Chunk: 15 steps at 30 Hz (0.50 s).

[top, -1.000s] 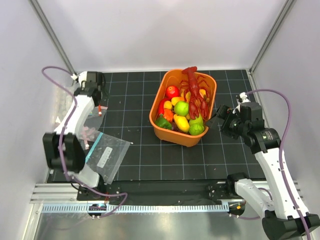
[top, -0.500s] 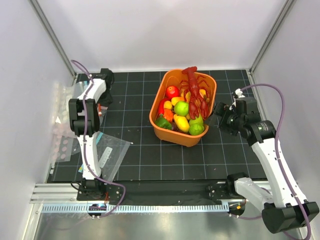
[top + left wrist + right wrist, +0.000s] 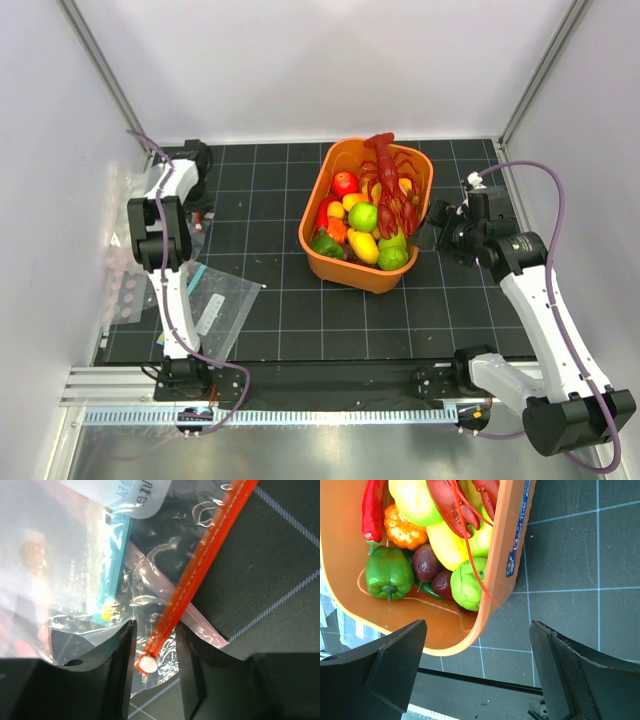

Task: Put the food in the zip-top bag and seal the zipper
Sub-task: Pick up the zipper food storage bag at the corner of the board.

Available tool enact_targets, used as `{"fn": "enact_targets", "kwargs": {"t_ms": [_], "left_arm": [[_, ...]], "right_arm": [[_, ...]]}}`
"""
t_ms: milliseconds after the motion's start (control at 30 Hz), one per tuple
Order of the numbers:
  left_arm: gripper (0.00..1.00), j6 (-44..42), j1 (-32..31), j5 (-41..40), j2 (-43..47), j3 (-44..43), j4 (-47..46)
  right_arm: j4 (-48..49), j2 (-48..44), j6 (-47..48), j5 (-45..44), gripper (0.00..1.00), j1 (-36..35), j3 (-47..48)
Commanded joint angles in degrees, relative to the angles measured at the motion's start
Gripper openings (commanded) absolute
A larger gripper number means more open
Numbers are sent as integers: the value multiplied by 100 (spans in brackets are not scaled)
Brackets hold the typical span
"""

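I am watching the left fingers (image 3: 117,680) working in the 10 o'clock corner of the surface (image 3: 290,285), where the zip-top bag (image 3: 165,555) is lying clear and crinkled. In the left wrist view the zipper (image 3: 200,565) is running from 1 o'clock down to 7 o'clock, and its end, carrying a small white tab (image 3: 146,665), is sitting between the two fingers. They are standing part-way apart, straddling that end. One is just beside the strip and a sliver of gap is showing at the other, so I am reading them as released, not clamping it.

A second, flat bag (image 3: 235,300) with a teal strip (image 3: 112,575) and a white label (image 3: 135,497) is lying at 8 o'clock on the surface, just beside the zip-top bag.

The food is sitting in the orange basket (image 3: 372,280) at about 1 o'clock on the surface. The lobster (image 3: 392,185) is lying on top of the pile. The light-green fruit (image 3: 362,216) is resting at its 8 o'clock among yellow and red toy produce.

The right fingers (image 3: 390,665) are hovering at the basket's 3 o'clock side, spread wide and gripping nothing. In the right wrist view the basket's rim is showing between them, with a green pepper (image 3: 389,572) and a red chilli (image 3: 370,510) lying inside
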State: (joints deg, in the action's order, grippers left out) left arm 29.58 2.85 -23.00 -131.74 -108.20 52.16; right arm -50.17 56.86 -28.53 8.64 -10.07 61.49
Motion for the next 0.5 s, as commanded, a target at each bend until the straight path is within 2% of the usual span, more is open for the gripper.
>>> {"fn": "enact_targets", "kwargs": {"t_ms": [0,33,100,133,167,267,467], "left_arm": [[36,21,242,577,-168,456,-241],[26,12,251,647,-150,501,-302],[16,-23,242,718,-106,572,-373],[5,-31,251,718,-71,598,-399],[0,-40,242,727,-45,607,-400],[0,-102,216,858,280,721,-601],[0,-304,-135,1438,1448,1027,-795]], "right_arm": [[166,0,59,-65,91,-31,258],[157,0,59,-73,91,-31,266],[139,9,59,-108,90,-31,284],[139,9,67,-109,89,-31,293],[157,1,67,-100,89,-31,293],[280,62,76,14,86,-22,328],[648,536,50,848,78,-39,679]]}}
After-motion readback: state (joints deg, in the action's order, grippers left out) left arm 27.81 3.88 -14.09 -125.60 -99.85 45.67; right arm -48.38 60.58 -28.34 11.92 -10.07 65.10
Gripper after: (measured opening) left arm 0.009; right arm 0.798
